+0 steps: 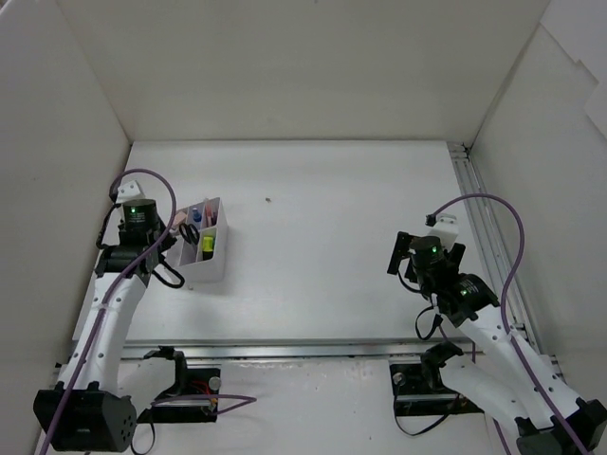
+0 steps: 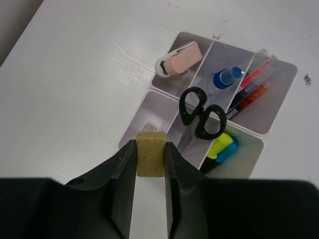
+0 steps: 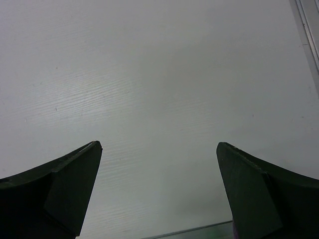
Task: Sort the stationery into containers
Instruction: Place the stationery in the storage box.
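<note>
Left wrist view shows the left claw (image 2: pixel 150 145) clamped on a beige eraser (image 2: pixel 151 156), its long axis in line with the claw, pointing at the near-left compartment (image 2: pixel 158 107) of the white box (image 2: pixel 247 158) just beyond, while the right claw (image 3: pixel 159 145) hangs wide open, well apart

A robotics lab test cell is shown. A white table (image 1: pixel 313 246) is enclosed on the left, far and right by plain white panels (image 1: pixel 303 66). A left arm (image 1: pixel 109 322) and a right arm (image 1: pixel 493 336) are bolted at its near edge, and purple cables (image 1: pixel 144 172) are looped from them. A metal rail (image 1: pixel 479 232) is run along the right side. A divided box (image 1: pixel 204 273) of stationery is set on the left.
</note>
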Controlling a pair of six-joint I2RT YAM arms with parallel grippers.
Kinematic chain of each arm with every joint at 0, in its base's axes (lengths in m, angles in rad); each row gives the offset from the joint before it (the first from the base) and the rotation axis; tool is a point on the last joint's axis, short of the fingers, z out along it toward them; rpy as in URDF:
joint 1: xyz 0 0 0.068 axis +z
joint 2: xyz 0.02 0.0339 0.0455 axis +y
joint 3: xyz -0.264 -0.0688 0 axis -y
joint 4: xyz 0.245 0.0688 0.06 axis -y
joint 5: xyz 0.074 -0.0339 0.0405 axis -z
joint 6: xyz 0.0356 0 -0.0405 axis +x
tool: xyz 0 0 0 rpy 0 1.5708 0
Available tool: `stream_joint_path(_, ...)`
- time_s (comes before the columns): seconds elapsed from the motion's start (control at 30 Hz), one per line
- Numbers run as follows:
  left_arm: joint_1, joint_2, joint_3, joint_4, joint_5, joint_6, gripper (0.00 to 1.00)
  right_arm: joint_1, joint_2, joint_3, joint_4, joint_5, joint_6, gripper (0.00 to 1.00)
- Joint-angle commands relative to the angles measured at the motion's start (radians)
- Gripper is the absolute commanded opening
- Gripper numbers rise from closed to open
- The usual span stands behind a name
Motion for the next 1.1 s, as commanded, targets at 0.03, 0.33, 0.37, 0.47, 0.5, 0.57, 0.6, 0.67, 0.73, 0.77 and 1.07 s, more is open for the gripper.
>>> stream_joint_path(0.03, 0.075, 0.032, -0.025, 0.068, 0.129, 0.016, 0.0, -0.02, 0.019, 0.045, 0.019, 0.02, -0.015, 0.98)
stream_joint_path(0.33, 0.118, 0.191, -0.028, 0.109, 0.111, 0.047, 0.01, -0.032, 0.008, 0.039, 0.018, -0.004, -0.008, 0.98)
stream_joint_path(0.37, 0.135, 0.202, -0.02, 0.104, 0.114, 0.044, 0.0, -0.032, 0.01, 0.039, 0.018, -0.007, -0.007, 0.98)
stream_joint_path(0.47, 0.144, 0.234, -0.025, 0.121, 0.132, 0.053, 0.04, -0.034, 0.005, 0.039, 0.018, -0.019, -0.002, 0.98)
stream_joint_path(0.5, 0.144, 0.24, -0.023, 0.124, 0.14, 0.059, 0.08, -0.035, 0.005, 0.039, 0.018, -0.023, -0.002, 0.98)
stream_joint_path(0.57, 0.144, 0.245, -0.03, 0.144, 0.163, 0.075, 0.11, -0.037, 0.003, 0.036, 0.019, -0.023, 0.001, 0.98)
stream_joint_path(0.6, 0.144, 0.25, -0.028, 0.145, 0.172, 0.081, 0.12, -0.037, 0.002, 0.039, 0.018, -0.023, 0.001, 0.98)
stream_joint_path(0.67, 0.144, 0.253, -0.03, 0.148, 0.187, 0.096, 0.14, -0.035, 0.005, 0.039, 0.018, -0.023, 0.004, 0.98)
stream_joint_path(0.73, 0.144, 0.25, -0.033, 0.151, 0.206, 0.11, 0.22, -0.035, 0.003, 0.042, 0.018, -0.023, 0.005, 0.98)
stream_joint_path(0.77, 0.144, 0.244, -0.037, 0.151, 0.214, 0.113, 0.24, -0.035, 0.005, 0.044, 0.018, -0.023, 0.005, 0.98)
stream_joint_path(1.07, 0.144, 0.143, -0.013, 0.096, 0.211, 0.093, 0.74, -0.037, -0.006, 0.047, 0.018, -0.033, 0.01, 0.98)
